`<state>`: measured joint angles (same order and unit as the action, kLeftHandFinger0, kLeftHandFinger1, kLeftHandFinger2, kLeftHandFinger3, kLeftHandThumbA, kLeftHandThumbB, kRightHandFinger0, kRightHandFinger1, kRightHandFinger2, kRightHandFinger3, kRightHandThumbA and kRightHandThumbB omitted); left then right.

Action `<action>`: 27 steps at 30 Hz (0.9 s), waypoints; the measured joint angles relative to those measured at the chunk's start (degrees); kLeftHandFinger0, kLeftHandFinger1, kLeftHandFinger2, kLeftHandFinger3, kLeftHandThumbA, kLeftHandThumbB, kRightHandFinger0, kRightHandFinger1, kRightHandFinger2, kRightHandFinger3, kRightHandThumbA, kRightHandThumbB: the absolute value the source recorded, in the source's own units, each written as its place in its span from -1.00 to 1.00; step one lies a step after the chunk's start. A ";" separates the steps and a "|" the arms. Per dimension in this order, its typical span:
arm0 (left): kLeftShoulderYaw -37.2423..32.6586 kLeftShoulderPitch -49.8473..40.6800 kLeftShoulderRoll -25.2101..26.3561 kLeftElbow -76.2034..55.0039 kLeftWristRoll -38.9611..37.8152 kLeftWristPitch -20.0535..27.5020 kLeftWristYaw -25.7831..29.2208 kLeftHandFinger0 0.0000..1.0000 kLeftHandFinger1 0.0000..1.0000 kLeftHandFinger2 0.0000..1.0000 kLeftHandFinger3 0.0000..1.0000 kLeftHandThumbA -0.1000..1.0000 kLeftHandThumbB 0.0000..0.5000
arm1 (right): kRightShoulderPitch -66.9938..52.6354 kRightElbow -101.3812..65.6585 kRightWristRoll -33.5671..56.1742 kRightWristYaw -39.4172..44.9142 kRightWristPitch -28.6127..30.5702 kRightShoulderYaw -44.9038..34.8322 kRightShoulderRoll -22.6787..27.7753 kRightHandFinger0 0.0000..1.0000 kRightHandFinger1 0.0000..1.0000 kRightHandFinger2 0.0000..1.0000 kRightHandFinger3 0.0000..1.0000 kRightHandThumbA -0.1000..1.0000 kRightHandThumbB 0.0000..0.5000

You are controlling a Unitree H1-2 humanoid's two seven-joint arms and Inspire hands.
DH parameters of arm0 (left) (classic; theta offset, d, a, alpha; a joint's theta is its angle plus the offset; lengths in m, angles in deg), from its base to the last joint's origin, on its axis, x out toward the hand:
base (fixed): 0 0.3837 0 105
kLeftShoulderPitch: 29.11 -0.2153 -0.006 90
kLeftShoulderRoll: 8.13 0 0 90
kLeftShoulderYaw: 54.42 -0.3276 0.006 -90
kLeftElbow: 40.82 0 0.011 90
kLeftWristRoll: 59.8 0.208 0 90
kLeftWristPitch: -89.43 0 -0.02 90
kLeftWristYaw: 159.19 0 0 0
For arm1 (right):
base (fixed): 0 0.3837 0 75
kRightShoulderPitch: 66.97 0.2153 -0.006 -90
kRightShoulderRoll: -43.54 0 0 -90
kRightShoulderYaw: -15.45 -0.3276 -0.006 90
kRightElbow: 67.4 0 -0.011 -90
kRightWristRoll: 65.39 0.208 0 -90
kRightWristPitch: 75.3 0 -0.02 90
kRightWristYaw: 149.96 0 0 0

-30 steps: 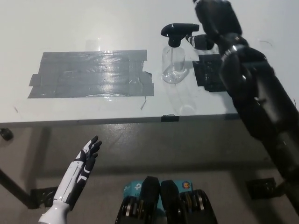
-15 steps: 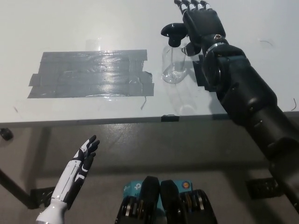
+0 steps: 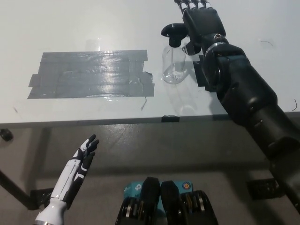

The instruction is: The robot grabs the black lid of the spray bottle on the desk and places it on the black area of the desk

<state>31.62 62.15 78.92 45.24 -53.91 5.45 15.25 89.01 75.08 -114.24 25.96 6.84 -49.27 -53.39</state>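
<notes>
Spray bottle (image 3: 174, 63): clear, upright on the white desk (image 3: 93, 23), black lid (image 3: 173, 33) on top, just right of the grey-black taped area (image 3: 89, 75).
Right hand (image 3: 201, 21): black, beside the lid's right, fingers extended and apart, holding nothing.
Step in hand: lowering toward the lid. Best wrapped squarely round the cap, since the light bottle looks likely to tip.
Left hand (image 3: 82, 159): white, resting below the desk edge, fingers open, empty.
Also present: a small dark patch (image 3: 200, 77) under the right arm. The path leftward looks unobstructed.
</notes>
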 measured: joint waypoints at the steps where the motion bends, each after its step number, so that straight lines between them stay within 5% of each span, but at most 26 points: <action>1: -0.01 0.02 0.00 0.00 0.05 0.00 0.00 1.00 1.00 1.00 1.00 1.00 0.15 | 0.20 0.34 0.04 -0.28 0.08 0.15 -0.01 1.00 1.00 1.00 1.00 0.61 0.83; 2: -0.01 0.04 0.00 0.00 0.08 0.00 0.00 1.00 1.00 1.00 1.00 1.00 0.18 | 0.57 1.23 0.04 -0.77 0.26 0.57 -0.03 1.00 1.00 1.00 1.00 0.48 0.66; 3: -0.01 0.04 0.00 0.00 0.09 0.00 0.00 1.00 1.00 1.00 1.00 1.00 0.21 | 1.06 2.31 0.00 -1.27 0.46 1.11 -0.04 1.00 0.92 0.86 0.95 0.18 0.22; 4: -0.01 0.03 0.00 0.00 0.08 0.00 0.00 1.00 1.00 1.00 1.00 1.00 0.22 | 1.77 4.10 -0.15 -2.01 0.81 2.10 -0.06 0.05 0.08 0.25 0.23 -0.43 0.10; 5: -0.02 0.04 0.00 0.00 0.08 0.00 -0.01 1.00 1.00 1.00 1.00 1.00 0.23 | 2.42 5.92 -0.24 -2.72 1.45 2.82 -0.16 -0.32 -0.17 0.06 0.02 -0.64 0.03; 6: -0.04 0.08 -0.01 0.01 0.08 0.00 -0.01 1.00 1.00 1.00 1.00 1.00 0.20 | 2.99 8.05 -0.15 -3.62 2.21 3.04 -0.33 -0.97 -0.79 -0.42 -0.28 -0.99 -0.04; 7: -0.08 0.08 -0.01 0.02 0.08 0.00 -0.01 1.00 1.00 1.00 1.00 1.00 0.18 | 3.24 9.62 0.01 -4.66 3.08 3.09 -0.47 -0.99 -0.89 -0.43 -0.27 -1.00 -0.18; 9: -0.12 0.08 -0.01 0.04 0.09 -0.01 0.00 1.00 1.00 1.00 1.00 1.00 0.13 | 3.28 12.09 0.16 -6.68 4.37 3.29 -0.69 -1.00 -0.41 0.45 0.56 -1.00 -0.30; 13: -0.28 0.17 0.00 0.07 0.17 -0.02 -0.01 1.00 1.00 1.00 1.00 1.00 0.17 | 3.44 16.00 0.61 -10.98 6.71 3.37 -1.00 -1.00 -0.24 0.47 0.82 -1.00 -0.44; 18: -0.55 0.73 0.11 0.07 0.49 -0.05 -0.02 1.00 1.00 1.00 1.00 1.00 0.18 | 3.96 19.17 1.26 -15.77 9.88 3.25 -1.58 -1.00 -0.20 0.53 0.63 -1.00 -0.51; 21: -0.72 1.27 0.35 0.07 0.90 -0.04 -0.03 1.00 1.00 1.00 1.00 1.00 0.19 | 4.65 20.29 2.16 -18.01 11.28 2.36 -1.99 -1.00 -0.33 0.31 0.44 -0.75 -0.67; 27: -1.00 1.64 0.73 0.09 1.47 -0.11 -0.03 1.00 1.00 1.00 1.00 1.00 0.29 | 6.09 20.27 4.71 -20.52 13.19 -0.83 -1.86 -1.00 -0.59 0.01 0.15 -0.56 -0.84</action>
<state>30.62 63.79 79.65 45.33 -52.44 5.34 15.22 95.10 95.35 -109.52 5.44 20.02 -50.10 -55.25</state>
